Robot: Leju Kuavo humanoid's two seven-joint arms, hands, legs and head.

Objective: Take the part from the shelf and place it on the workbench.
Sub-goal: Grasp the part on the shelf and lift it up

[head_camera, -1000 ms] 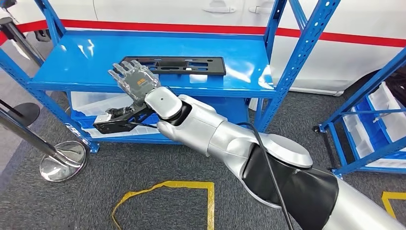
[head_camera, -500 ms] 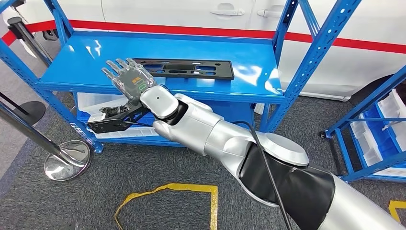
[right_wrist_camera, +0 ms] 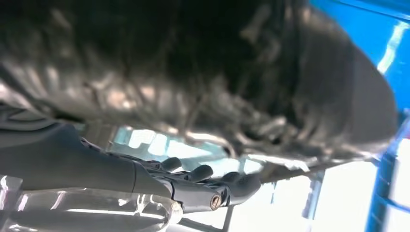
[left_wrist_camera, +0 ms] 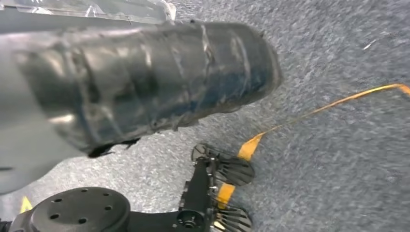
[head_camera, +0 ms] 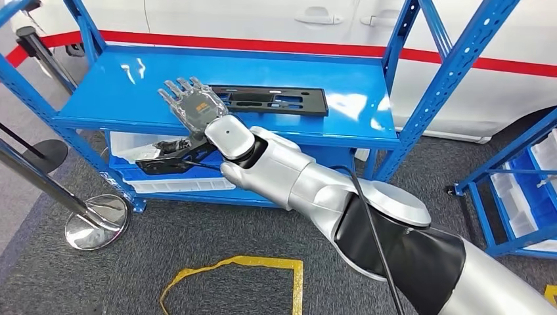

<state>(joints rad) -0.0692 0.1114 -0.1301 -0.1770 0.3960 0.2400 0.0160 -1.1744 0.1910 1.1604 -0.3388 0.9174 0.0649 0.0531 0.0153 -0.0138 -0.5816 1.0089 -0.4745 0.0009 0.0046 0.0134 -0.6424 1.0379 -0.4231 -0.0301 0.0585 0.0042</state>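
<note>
While our right hand hovers released, fingers spread, over the blue shelf, the flat black part lies just beyond it toward our right (its long axis along the shelf's length), untouched.

No readable text anywhere here. On the back of the right hand, toward ten o'clock from the silver wrist, sits a small orange-and-dark marking, too small to make out. The yellow tape on the floor at six o'clock forms plain lines, carrying no letters or numbers.
</note>
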